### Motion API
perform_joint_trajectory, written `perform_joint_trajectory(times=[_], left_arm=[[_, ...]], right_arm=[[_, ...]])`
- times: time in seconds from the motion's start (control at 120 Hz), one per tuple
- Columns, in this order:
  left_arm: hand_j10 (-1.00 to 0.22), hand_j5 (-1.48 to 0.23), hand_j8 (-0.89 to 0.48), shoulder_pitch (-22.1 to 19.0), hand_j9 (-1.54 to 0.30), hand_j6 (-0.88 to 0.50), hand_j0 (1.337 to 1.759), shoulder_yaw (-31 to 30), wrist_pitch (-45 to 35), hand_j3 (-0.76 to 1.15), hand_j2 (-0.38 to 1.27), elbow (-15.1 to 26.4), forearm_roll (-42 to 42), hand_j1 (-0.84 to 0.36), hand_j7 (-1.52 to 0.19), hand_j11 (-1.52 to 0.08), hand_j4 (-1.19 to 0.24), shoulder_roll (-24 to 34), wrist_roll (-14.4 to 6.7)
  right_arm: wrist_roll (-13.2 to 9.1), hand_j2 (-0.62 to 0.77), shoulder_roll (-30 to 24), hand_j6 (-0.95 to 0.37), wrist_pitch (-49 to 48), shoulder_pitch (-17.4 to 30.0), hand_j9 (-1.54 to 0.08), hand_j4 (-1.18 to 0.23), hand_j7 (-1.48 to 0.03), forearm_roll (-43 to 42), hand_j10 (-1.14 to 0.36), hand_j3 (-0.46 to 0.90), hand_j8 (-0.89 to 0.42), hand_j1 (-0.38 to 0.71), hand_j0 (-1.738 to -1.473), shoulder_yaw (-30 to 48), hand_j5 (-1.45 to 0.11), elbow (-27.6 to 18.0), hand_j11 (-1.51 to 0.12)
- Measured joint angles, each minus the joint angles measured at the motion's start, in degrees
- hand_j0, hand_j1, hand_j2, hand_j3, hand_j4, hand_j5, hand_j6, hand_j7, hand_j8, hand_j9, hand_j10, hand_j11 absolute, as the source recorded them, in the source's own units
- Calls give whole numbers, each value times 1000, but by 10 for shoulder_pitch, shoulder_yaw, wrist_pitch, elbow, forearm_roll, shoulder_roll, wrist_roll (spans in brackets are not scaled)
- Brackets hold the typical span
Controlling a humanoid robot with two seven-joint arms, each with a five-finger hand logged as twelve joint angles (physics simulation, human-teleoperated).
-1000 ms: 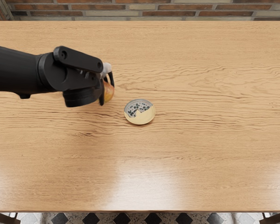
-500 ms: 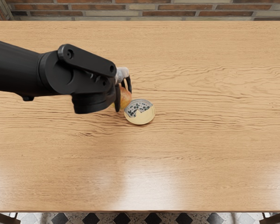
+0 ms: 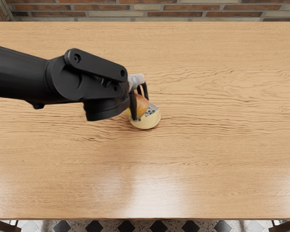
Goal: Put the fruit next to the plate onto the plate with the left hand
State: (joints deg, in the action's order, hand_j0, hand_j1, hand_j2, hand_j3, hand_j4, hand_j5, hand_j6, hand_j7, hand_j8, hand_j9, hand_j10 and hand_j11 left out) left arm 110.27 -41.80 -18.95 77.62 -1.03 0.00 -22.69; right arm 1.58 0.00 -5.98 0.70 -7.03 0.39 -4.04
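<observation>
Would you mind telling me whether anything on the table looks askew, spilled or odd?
Nothing stands out. The left robot hand grips the fruit over the plate, which lies flat on the table; no spill or damage shows.

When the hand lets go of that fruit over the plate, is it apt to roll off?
Likely, somewhat: the fruit looks round and smooth, so it may roll. The plate is small and looks shallow, offering little rim. The fruit seems firm: the left hand grips it without visible denting.
</observation>
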Motion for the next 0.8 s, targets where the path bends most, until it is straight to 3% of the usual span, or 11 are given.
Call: perform_joint_trajectory(times=[0.392, 0.8], left_arm=[[-627, -851, -435, -38, -833, -385, 1656, 51, 2, 0, 381, -30, -15, -240, -831, -834, -593, 0, 0], [-601, -809, -469, -76, -795, -421, 1657, 57, 3, 0, 357, -60, -23, -213, -796, -795, -630, 0, 1]], right_arm=[[0, -7, 0, -37, 0, 0, -47, -37, -47, 0, -37, 0, -37, -305, -1658, 0, -47, 0, -47], [0, -7, 0, -37, 0, 0, -47, -37, -47, 0, -37, 0, -37, -305, -1658, 0, -47, 0, -47]])
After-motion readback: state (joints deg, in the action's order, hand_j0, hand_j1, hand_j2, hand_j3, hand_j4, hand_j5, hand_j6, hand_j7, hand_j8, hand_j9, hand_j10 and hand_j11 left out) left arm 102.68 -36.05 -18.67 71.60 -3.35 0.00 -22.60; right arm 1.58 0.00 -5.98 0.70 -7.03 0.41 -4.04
